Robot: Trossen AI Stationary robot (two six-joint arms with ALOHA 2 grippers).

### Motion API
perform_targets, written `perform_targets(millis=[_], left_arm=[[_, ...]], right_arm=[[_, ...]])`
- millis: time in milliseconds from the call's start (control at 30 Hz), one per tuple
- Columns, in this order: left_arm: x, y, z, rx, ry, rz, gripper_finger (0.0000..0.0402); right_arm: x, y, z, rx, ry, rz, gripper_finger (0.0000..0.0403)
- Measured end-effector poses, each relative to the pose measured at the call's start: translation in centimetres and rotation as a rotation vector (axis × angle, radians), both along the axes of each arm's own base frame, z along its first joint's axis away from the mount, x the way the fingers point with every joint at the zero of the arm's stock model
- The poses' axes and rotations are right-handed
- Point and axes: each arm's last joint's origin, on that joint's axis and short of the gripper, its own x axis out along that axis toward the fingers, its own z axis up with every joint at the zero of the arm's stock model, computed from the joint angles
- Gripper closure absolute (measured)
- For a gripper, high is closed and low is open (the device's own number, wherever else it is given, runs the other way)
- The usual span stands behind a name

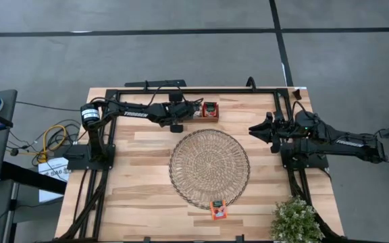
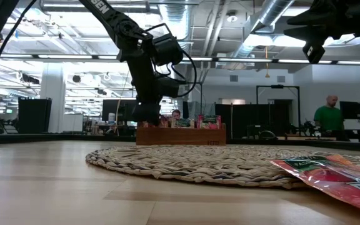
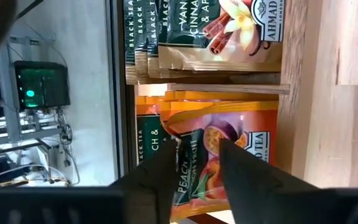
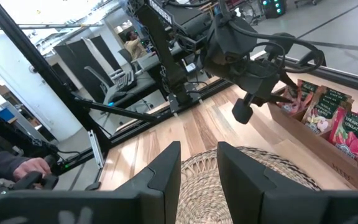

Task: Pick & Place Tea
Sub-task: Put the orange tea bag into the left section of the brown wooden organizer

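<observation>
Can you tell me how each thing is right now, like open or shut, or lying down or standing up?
left gripper: open, fingers either side of an orange tea packet.
right gripper: open, empty, raised to the right of the woven mat.
wooden tray: holds packets standing upright.
loose tea packet: lying flat at the mat's edge.
plant: upright at the table corner.

My bench in an open-plan robotics lab

Past my wooden table (image 2: pixel 42 181) I see bare ceiling ducts (image 2: pixel 274 19), strip lights, black monitors (image 2: pixel 120 109), equipment racks (image 3: pixel 39 87), office chairs (image 4: pixel 95 78) and a person (image 2: pixel 328 115) standing.
</observation>
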Motion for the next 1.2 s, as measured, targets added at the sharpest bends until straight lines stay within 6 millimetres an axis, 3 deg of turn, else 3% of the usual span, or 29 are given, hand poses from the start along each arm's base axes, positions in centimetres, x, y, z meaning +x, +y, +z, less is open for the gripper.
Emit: perform_targets(millis=[233,400,533,700,867,1000,1200], left_arm=[[0.1,-0.4,0.1,0.074,0.061,-0.019,0.0234],[0.2,-0.7,0.3,0.139,0.096,-0.008,0.0224],[0.8,-0.7,1.6,0.252,0.155,-0.015,0.0225],[1.7,-1.1,6.4,0.373,0.084,0.020,0.0225],[0.2,-2.5,13.2,0.387,-0.169,0.130,0.0225],[-3.4,-5.0,17.4,0.182,-0.417,0.217,0.0225],[-9.0,-8.5,20.2,-0.482,-0.657,0.332,0.0225]], right_arm=[[0.0,0.0,0.0,0.000,0.000,0.000,0.0306],[0.0,0.0,0.0,0.000,0.000,0.000,0.0306],[0.0,0.0,0.0,0.000,0.000,0.000,0.0306],[0.0,0.0,0.1,-0.002,-0.007,0.001,0.0306],[0.0,0.0,0.1,-0.001,-0.008,0.009,0.0306],[0.0,0.0,0.1,-0.002,-0.014,0.010,0.0306],[0.0,0.1,0.3,-0.002,-0.026,0.033,0.0306]])
